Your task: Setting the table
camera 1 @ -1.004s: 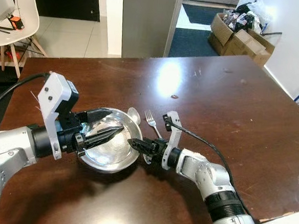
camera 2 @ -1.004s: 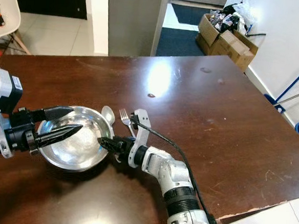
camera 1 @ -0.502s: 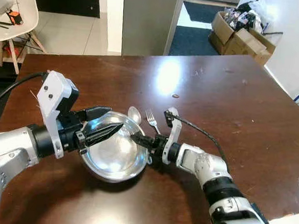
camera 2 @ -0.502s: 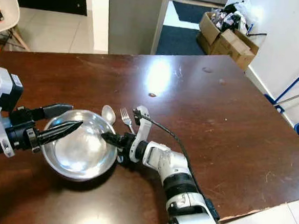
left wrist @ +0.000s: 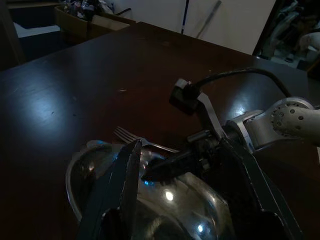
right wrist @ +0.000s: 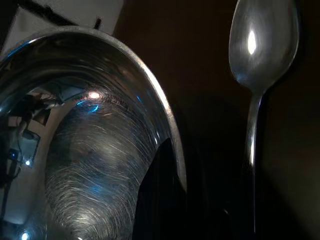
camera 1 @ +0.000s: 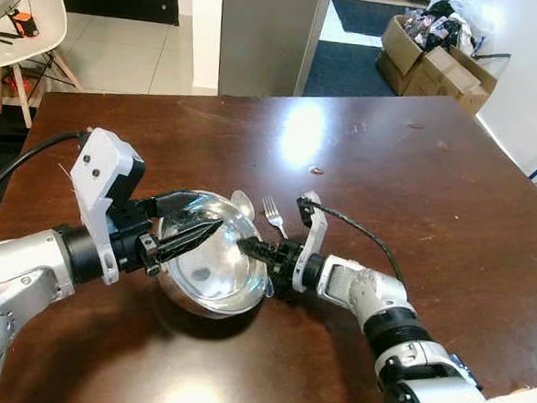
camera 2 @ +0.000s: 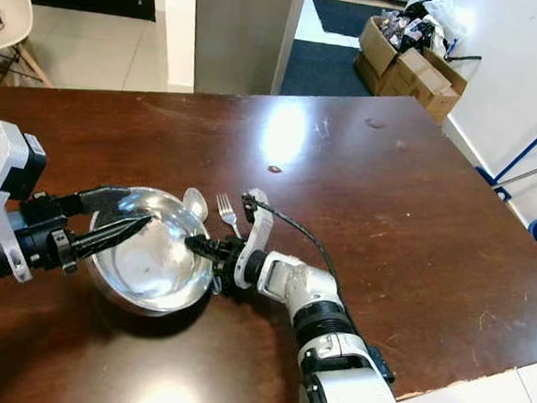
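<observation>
Currently: L gripper [camera 1: 185,235] clamped on near-left rim of steel bowl [camera 1: 217,274], bowl tilted on brown table [camera 1: 416,203]. R gripper [camera 1: 254,249] pinching bowl's right rim. Spoon [camera 1: 242,202], then fork [camera 1: 271,214], lie just behind bowl.

The steel bowl [camera 1: 210,269] is gleaming mirror-bright with fine swirl scratches, the metal spoon [right wrist: 260,55] is shining, and the dark wooden worktop [camera 1: 409,174] is glaring glossy.

White chair [camera 1: 23,18] far left; cardboard boxes [camera 1: 435,61] (stuffed full) by doorway.
</observation>
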Controlling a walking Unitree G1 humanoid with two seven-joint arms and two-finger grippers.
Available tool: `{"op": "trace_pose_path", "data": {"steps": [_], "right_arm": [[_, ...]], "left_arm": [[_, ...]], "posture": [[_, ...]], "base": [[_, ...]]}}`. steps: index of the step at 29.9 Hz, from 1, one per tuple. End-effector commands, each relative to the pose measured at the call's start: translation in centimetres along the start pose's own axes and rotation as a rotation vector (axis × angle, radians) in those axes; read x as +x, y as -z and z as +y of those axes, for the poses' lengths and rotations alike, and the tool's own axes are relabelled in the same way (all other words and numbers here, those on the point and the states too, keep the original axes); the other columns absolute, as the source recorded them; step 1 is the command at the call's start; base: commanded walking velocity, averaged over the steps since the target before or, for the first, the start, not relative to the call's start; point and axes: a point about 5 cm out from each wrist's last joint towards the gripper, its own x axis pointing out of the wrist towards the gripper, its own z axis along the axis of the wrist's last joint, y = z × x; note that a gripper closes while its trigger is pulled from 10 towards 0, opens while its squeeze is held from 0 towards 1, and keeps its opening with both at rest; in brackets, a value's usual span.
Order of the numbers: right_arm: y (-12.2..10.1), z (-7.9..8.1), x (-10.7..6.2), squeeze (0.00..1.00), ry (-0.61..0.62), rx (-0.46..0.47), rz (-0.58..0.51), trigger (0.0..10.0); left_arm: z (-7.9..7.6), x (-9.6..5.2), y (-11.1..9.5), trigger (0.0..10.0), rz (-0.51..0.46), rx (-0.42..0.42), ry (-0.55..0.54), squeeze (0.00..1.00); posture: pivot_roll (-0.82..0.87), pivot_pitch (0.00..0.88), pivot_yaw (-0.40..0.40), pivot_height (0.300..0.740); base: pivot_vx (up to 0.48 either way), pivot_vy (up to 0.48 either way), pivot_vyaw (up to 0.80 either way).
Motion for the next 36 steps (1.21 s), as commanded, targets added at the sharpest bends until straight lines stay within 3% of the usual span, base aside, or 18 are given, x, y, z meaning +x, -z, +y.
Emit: {"op": "trace_pose_path", "data": {"steps": [1, 6, 9, 10, 11, 12, 15, 21, 24, 27, 29, 31, 33, 36], "right_arm": [[-2.4, 1.3, -0.1, 0.0, -0.069, -0.03, -0.119, 0.0], [-4.6, 3.3, -0.6, 0.0, -0.119, -0.133, -0.224, 0.0], [-5.2, 5.2, -1.8, 0.0, -0.085, -0.334, -0.301, 0.0], [-5.2, 5.4, -2.1, 0.0, -0.069, -0.364, -0.317, 1.2], [-5.1, 5.5, -2.2, 0.0, -0.06, -0.372, -0.326, 1.2], [-4.9, 5.4, -2.6, 0.0, -0.008, -0.412, -0.355, 10.0], [-3.5, 4.9, -3.6, 0.0, 0.153, -0.499, -0.428, 10.0], [-1.7, 4.1, -4.2, 0.0, 0.296, -0.533, -0.435, 10.0], [-0.9, 3.6, -4.8, 0.0, 0.379, -0.507, -0.424, 10.0], [-1.1, 3.4, -5.2, 0.0, 0.424, -0.456, -0.481, 10.0], [-2.0, 3.4, -6.1, 0.0, 0.476, -0.412, -0.584, 10.0], [-2.3, 3.4, -6.3, 0.0, 0.489, -0.414, -0.61, 10.0], [-3.3, 4.1, -7.3, 0.0, 0.516, -0.47, -0.697, 10.0], [-3.9, 5.0, -8.1, 0.0, 0.524, -0.527, -0.758, 10.0]], "left_arm": [[-0.2, 0.3, 0.3, 10.0, -0.005, -0.013, -0.005, 0.0], [1.2, 0.7, 0.0, 10.0, -0.062, -0.037, -0.14, 0.0], [3.8, 1.0, -1.3, 10.0, -0.193, -0.109, -0.337, 0.0], [4.2, 1.0, -1.5, 10.0, -0.216, -0.127, -0.369, 0.0], [4.4, 1.0, -1.6, 10.0, -0.225, -0.136, -0.382, 0.0], [5.0, 1.0, -1.9, 10.0, -0.259, -0.165, -0.417, 0.0], [6.2, 1.0, -2.7, 10.0, -0.364, -0.266, -0.469, 0.0], [6.3, 1.6, -3.1, 10.0, -0.405, -0.31, -0.441, 0.0], [6.4, 2.1, -3.2, 10.0, -0.408, -0.321, -0.434, 0.0], [6.8, 2.1, -2.9, 10.0, -0.406, -0.341, -0.472, 0.0], [7.2, 2.2, -1.8, 10.0, -0.348, -0.316, -0.567, 0.0], [7.3, 2.3, -1.4, 10.0, -0.319, -0.3, -0.596, 0.0], [7.0, 2.5, -0.2, 10.0, -0.245, -0.246, -0.654, 0.0], [6.8, 2.4, 0.9, 10.0, -0.203, -0.248, -0.695, 0.0]], "posture": [[0.06, 0.125, -0.021, 0.74], [0.05, 0.123, -0.011, 0.74], [0.03, 0.116, -0.001, 0.74], [0.02, 0.108, 0.006, 0.74], [0.02, 0.108, 0.006, 0.74], [0.01, 0.099, 0.016, 0.74], [-0.01, 0.088, 0.03, 0.74], [-0.02, 0.072, 0.045, 0.74], [-0.03, 0.06, 0.05, 0.74], [-0.03, 0.056, 0.048, 0.74], [-0.03, 0.043, 0.05, 0.74], [-0.03, 0.043, 0.05, 0.74], [-0.03, 0.032, 0.059, 0.74], [-0.04, 0.024, 0.068, 0.74]], "base": [[0.0, 0.0, 0.0], [0.0, 0.0, 0.0], [0.0, 0.0, 0.0], [0.0, 0.0, 0.0], [0.0, 0.0, 0.0], [0.0, 0.0, 0.0], [0.0, 0.0, 0.0], [0.0, 0.0, 0.0], [0.0, 0.0, 0.0], [0.0, 0.0, 0.0], [0.0, 0.0, 0.0], [0.0, 0.0, 0.0], [0.0, 0.0, 0.0], [0.0, 0.0, 0.0]]}}
